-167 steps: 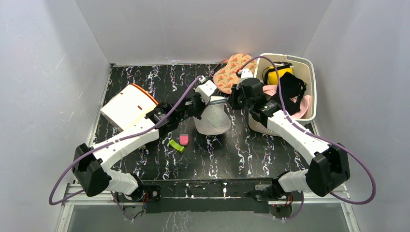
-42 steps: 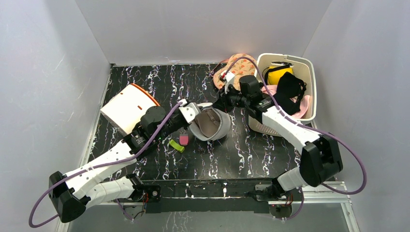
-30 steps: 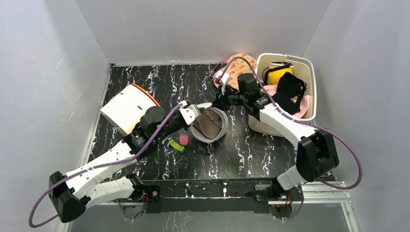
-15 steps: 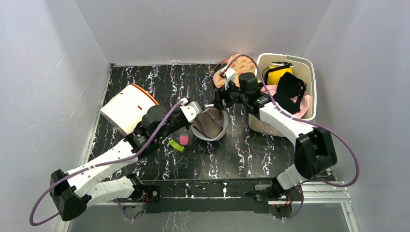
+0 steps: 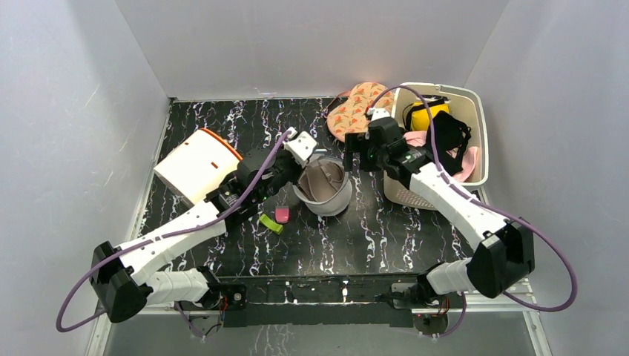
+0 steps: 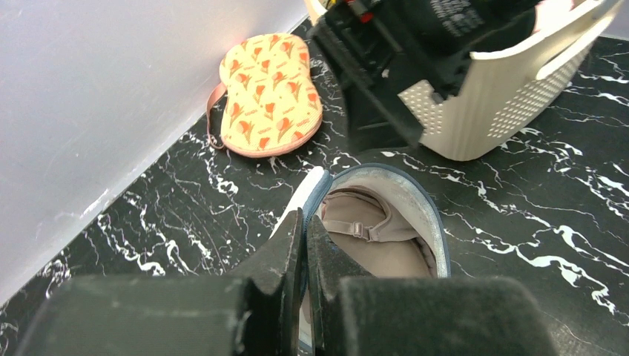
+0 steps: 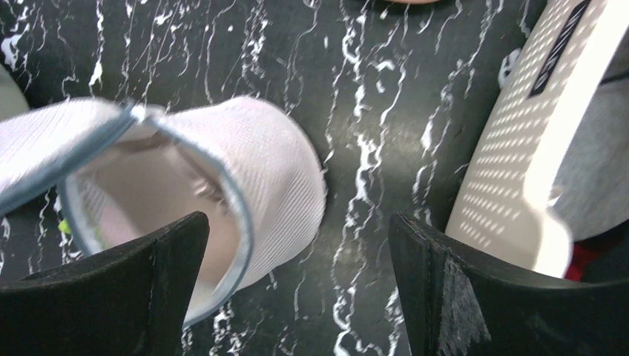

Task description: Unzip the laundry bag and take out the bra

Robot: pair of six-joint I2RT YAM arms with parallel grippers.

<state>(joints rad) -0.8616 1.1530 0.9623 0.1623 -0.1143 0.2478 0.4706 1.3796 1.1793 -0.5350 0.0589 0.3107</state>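
Note:
The laundry bag [image 5: 326, 194], a white mesh drum with a blue-grey zip rim, stands in the middle of the table with its mouth open. The beige bra [image 5: 322, 180] lies inside it, and its strap and clasp [image 6: 361, 229] show in the left wrist view. My left gripper [image 5: 303, 162] is shut on the bag's rim [image 6: 323, 194] at its left side. My right gripper [image 5: 350, 148] hangs open just right of the bag [image 7: 278, 159], apart from it, with bare table between its fingers [image 7: 159, 285]. The unzipped lid flap [image 7: 56, 156] hangs off to one side.
A white slotted basket [image 5: 475, 111] holding yellow, black and pink clothes stands at the back right, close behind my right arm. A floral orange pad [image 5: 356, 104] lies by the back wall. A white box [image 5: 194, 162] sits at the left. Small green [image 5: 271, 223] and pink [image 5: 282, 214] items lie before the bag.
My right gripper has opened, let go of the bag's zip edge and drawn back to the right. My left gripper has lifted the rim, so the bag stands more upright.

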